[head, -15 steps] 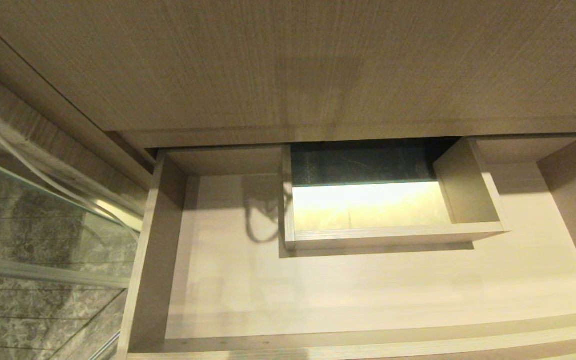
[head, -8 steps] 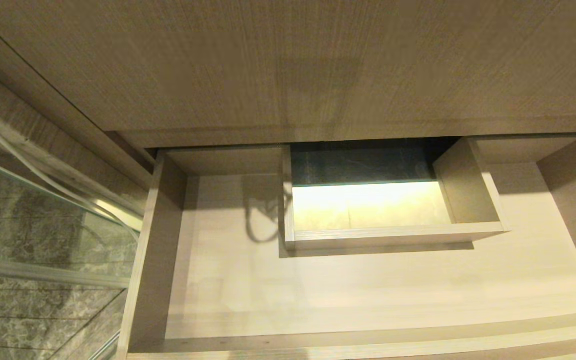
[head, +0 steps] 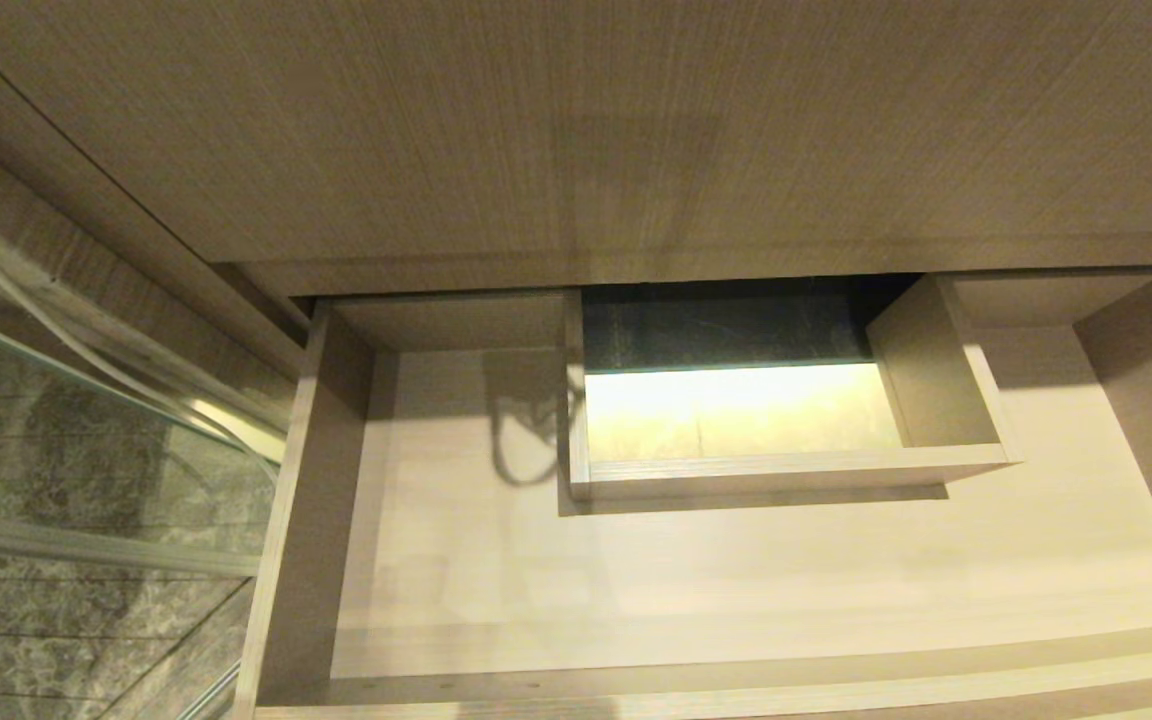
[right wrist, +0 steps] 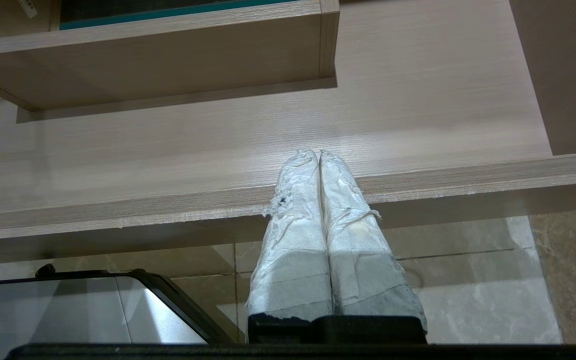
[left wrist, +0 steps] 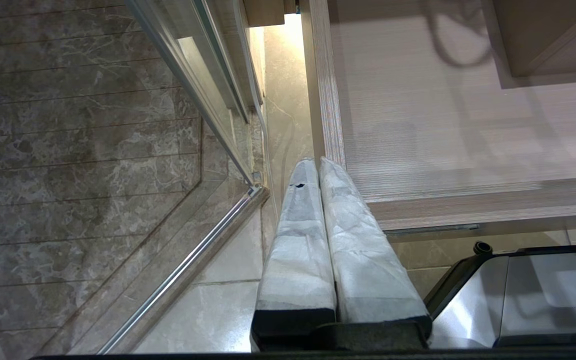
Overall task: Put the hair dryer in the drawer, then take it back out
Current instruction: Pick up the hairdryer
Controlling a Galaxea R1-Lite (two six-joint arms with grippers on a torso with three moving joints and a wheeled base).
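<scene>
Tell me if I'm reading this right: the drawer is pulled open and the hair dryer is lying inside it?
Partly. The drawer is pulled open, but no hair dryer lies inside; the head view shows its floor bare, with only the boxed cut-out at the rear.

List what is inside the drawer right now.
The drawer holds nothing loose: bare wood-grain floor, the boxed cut-out at its rear middle, and shadows. No hair dryer shows. The rear under the cabinet top is hidden.

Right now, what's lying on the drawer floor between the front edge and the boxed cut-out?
Nothing: the drawer floor is bare from its front edge to the cut-out, in the head view and both wrist views.
</scene>
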